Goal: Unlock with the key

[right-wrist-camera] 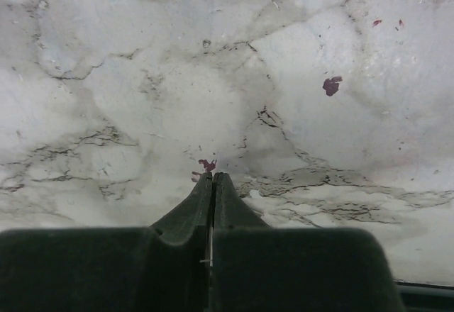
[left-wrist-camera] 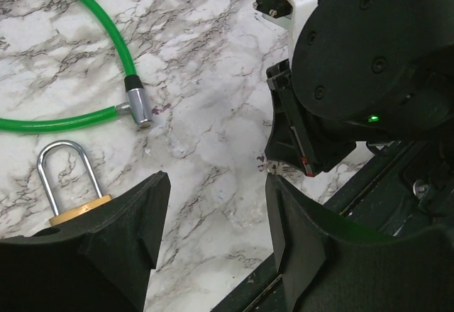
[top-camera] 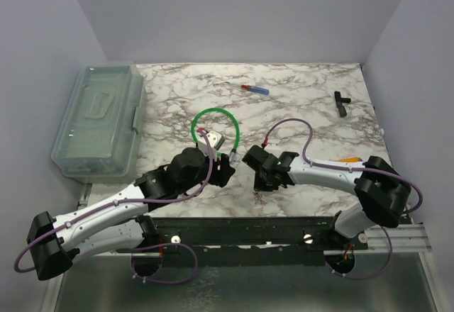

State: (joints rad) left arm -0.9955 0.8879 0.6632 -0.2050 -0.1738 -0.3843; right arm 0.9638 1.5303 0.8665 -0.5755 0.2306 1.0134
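- My right pincer [right-wrist-camera: 213, 179] is shut tight; a pale sliver [right-wrist-camera: 211, 259] shows between its fingers (too thin to identify).
- My left pincer [left-wrist-camera: 216, 184] gapes empty, and one finger half-hides the brass padlock with a steel shackle [left-wrist-camera: 79, 208].

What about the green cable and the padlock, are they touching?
Apart. The left wrist view shows a clear gap between the green cable and the padlock, just above its shackle.

A robot test room
Two robot arms [top-camera: 106, 213] are fixed to a metal rail [top-camera: 241, 231] at a marble table [top-camera: 298, 103], with plain walls [top-camera: 241, 14] all around.
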